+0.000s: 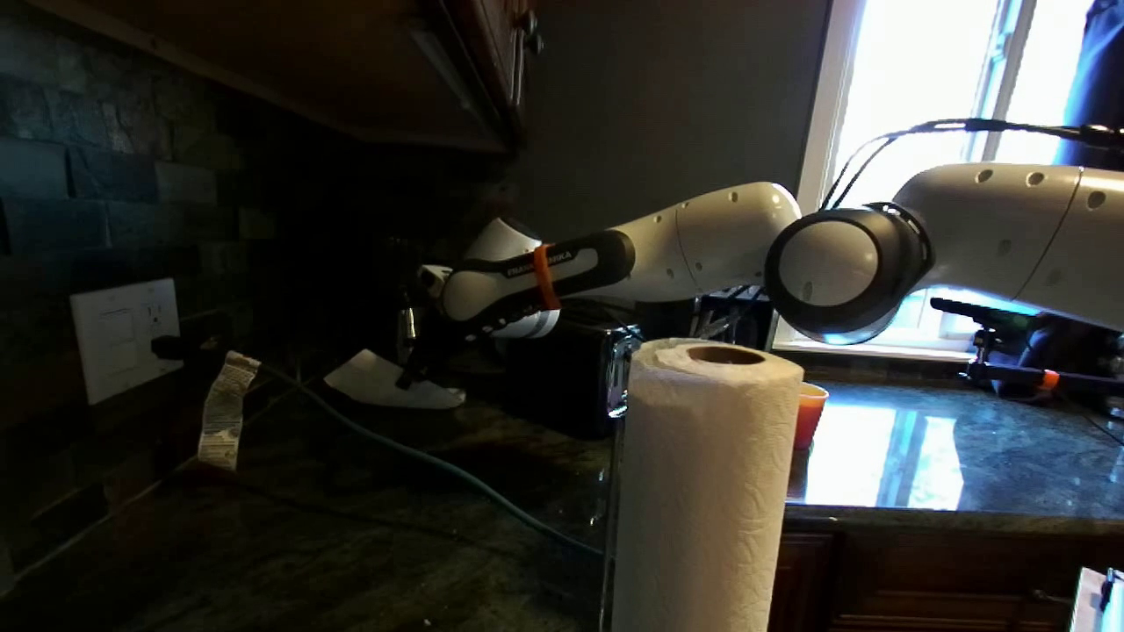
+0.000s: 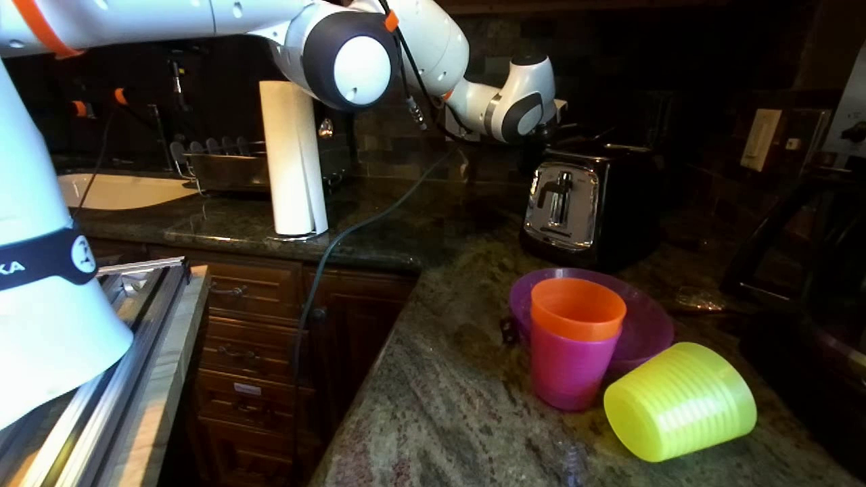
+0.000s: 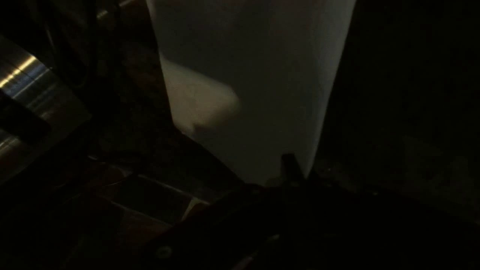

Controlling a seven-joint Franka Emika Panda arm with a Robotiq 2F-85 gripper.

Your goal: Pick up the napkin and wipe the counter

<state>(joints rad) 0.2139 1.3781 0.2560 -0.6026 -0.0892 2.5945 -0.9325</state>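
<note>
The white napkin (image 1: 373,379) lies toward the back of the dark counter (image 1: 369,562), close to the tiled wall (image 1: 53,228), one end curled up, and the claw (image 1: 405,381) points down right at it with its fingers drawn together, narrow; whether any of the napkin is nipped between them I can't tell. That much shows in an exterior view; in an exterior view where the toaster (image 2: 580,213) and deep shadow hide both, I get instead an orange cup (image 2: 578,311) nested in a pink cup (image 2: 572,372), upright in front of a purple bowl (image 2: 649,331), and a yellow cup (image 2: 683,406) on its side. The wrist view (so dim I have to squint) gives the napkin's flat face with a patch of light on it, and a shiny metal thing (image 3: 37,86) to the left that I can't name. Room is tight around the claw: the toaster stands just beside, the wall close behind. A cord (image 1: 457,474) crosses the counter in front of the napkin, and a broad stretch of counter spreads on its near side. The paper towel roll (image 1: 702,491) stands upright near the front edge, and the cord drops past that edge before the drawers (image 2: 247,358).
</note>
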